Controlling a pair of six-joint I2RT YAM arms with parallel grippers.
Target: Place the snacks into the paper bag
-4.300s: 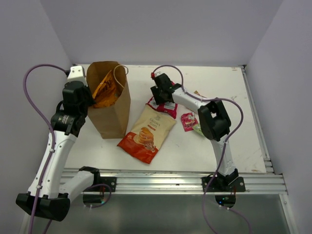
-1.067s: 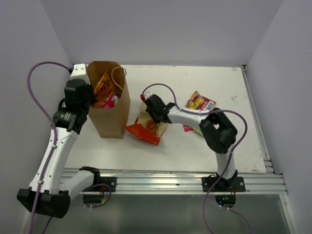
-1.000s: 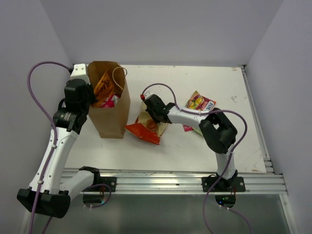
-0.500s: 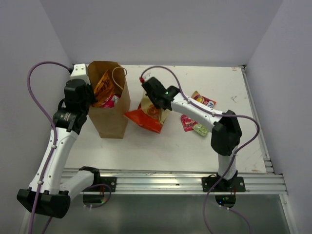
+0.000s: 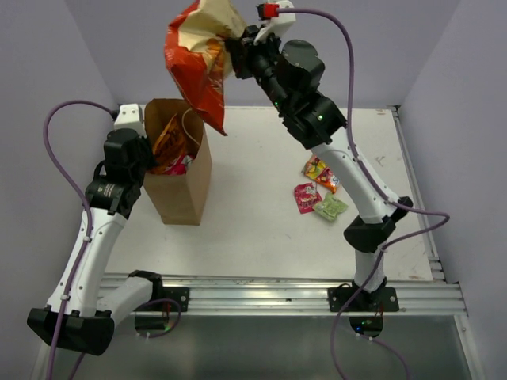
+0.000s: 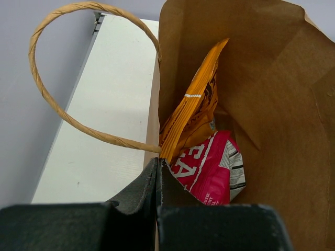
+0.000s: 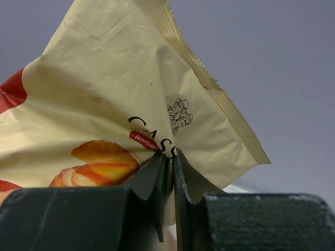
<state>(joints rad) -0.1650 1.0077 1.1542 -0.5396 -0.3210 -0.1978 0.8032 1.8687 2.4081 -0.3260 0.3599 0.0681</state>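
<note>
Right hand (image 5: 238,49) pinches red-and-cream chip bag (image 5: 198,63) by its top edge, high over paper bag (image 5: 186,186). Left hand (image 6: 157,167) is pressed onto the rim. Risk: thin grip slips, or the wide packet snags the mouth.

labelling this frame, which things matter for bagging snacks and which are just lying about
Job: paper bag, red-and-cream chip bag aloft, orange chip bag, pink packet inside; on table: orange candy packet, pink candy packet, green candy packet.
Other: purple cables, metal rail.
</note>
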